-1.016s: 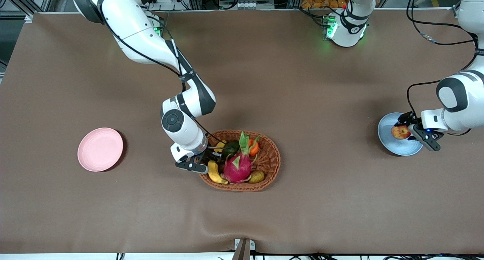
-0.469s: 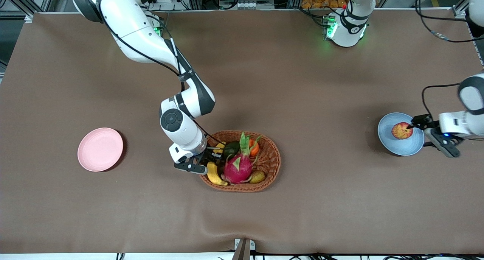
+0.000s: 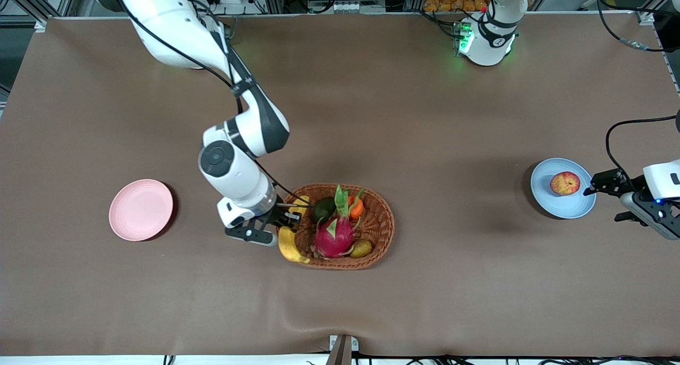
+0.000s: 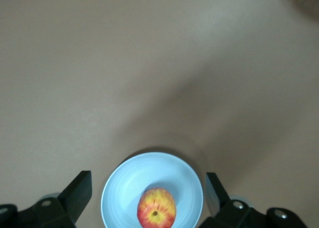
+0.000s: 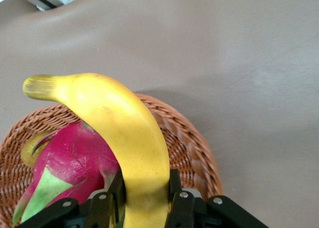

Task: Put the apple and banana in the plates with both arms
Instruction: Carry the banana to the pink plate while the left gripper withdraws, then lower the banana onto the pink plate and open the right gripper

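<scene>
since a second ago the banana [image 3: 287, 243] has come up and out over the basket [image 3: 378, 224] rim toward the right arm's end of the table, and the left gripper [image 3: 616, 200] has let go of the apple [image 3: 564, 183] and drawn back off the blue plate [image 3: 572, 208]; the banana is clamped between the closed fingers of the right gripper [image 3: 274, 228], gripped around its middle so both ends hang free, which in the right wrist view leaves its tip [image 5: 41, 86] sticking out over the basket edge; that hold looks chosen to clear the dragon fruit [image 3: 333, 236] beside it; the apple sits in the blue plate, stem dimple up, apart from the left gripper, whose fingers [image 4: 79, 190] stand wide open just beside the plate's edge toward the left arm's end; judged so, the apple's half is done; the pink plate [image 3: 141, 209] lies bare, well apart from the basket, presumably waiting for the banana; an orange fruit [image 3: 356, 208], a dark green fruit [image 3: 323, 208] and a pear [image 3: 361, 247] stay in the basket; no brand, label or writing can be read anywhere.
</scene>
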Available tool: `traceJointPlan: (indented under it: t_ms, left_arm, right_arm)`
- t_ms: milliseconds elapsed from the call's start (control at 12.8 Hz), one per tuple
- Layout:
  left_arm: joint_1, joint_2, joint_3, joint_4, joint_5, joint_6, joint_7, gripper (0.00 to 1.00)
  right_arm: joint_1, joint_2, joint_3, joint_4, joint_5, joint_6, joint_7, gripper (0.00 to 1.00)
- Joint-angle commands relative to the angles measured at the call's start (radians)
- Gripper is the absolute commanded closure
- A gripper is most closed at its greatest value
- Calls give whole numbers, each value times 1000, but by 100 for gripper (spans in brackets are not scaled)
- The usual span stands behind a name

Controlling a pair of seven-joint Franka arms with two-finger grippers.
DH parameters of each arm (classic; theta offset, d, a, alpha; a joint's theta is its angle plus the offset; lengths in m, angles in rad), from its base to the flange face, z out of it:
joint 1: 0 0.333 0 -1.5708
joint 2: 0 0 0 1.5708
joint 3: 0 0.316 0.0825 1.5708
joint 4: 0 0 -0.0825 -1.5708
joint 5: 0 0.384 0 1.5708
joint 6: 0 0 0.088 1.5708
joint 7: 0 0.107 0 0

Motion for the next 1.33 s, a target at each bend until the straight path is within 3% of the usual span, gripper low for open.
traceJointPlan:
  t_ms: [0, 234, 391, 625, 859, 1250]
  left_arm:
    - [-40, 11, -7, 68, -1, -58, -111, 0]
    - [-101, -9, -8, 121, -1, -151, -257, 0]
    - [-155, -47, -10, 125, 0, -222, -414, 0]
    - [-243, -109, -19, 140, 17, -328, -613, 0]
    - [-383, -170, 96, 140, 30, -374, -699, 0]
    - [-446, -339, 243, 95, 27, -520, -806, 0]
  right_arm:
    - [-73, -96, 12, -20, -11, -128, -72, 100]
    - [-188, -177, 10, -29, -16, -379, -110, 100]
    - [-269, -190, 12, -50, -98, -506, -164, 100]
    - [-352, -230, 12, -182, -184, -466, -234, 100]
    - [-458, -231, 13, -270, -184, -378, -384, 100]
    - [-558, -240, 12, -434, -186, -175, -590, 100]
